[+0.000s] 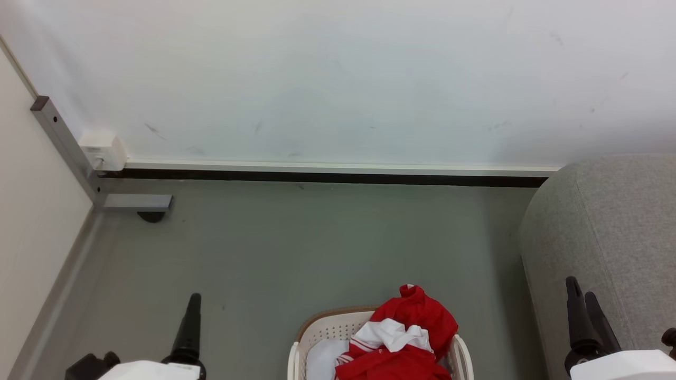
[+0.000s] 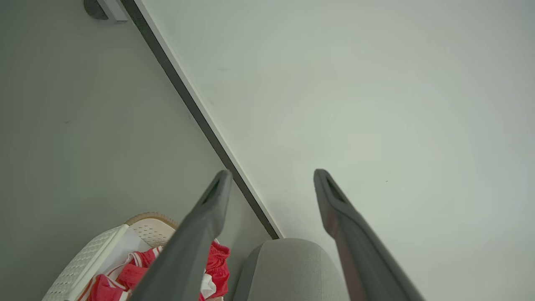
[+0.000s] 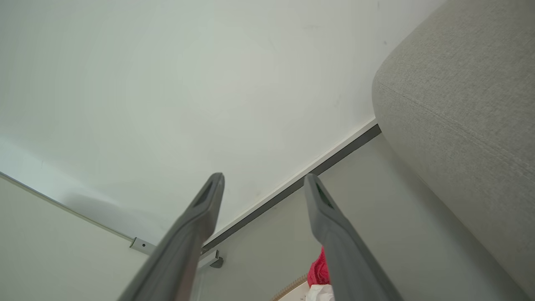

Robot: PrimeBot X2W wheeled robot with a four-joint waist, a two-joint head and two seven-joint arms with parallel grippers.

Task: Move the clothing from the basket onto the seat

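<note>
The cream basket (image 1: 322,330) with a brown rim stands on the floor at the bottom centre of the head view. The red and white clothing (image 1: 420,316) is heaped in it, bulging over the right side of the rim. The grey seat (image 1: 607,227) rises at the right. My left gripper (image 1: 193,301) hovers left of the basket. My right gripper (image 1: 580,289) sits in front of the seat's side. In the wrist views the left gripper (image 2: 271,175) and the right gripper (image 3: 264,179) are open and hold nothing. The left wrist view catches the basket (image 2: 79,263), clothing (image 2: 218,259) and seat (image 2: 288,267).
A white wall with a dark baseboard (image 1: 327,177) runs across the back. A grey metal frame leg (image 1: 68,153) and a white box (image 1: 103,150) stand in the far left corner beside a pale panel (image 1: 31,211). Grey floor (image 1: 317,243) spreads between wall and basket.
</note>
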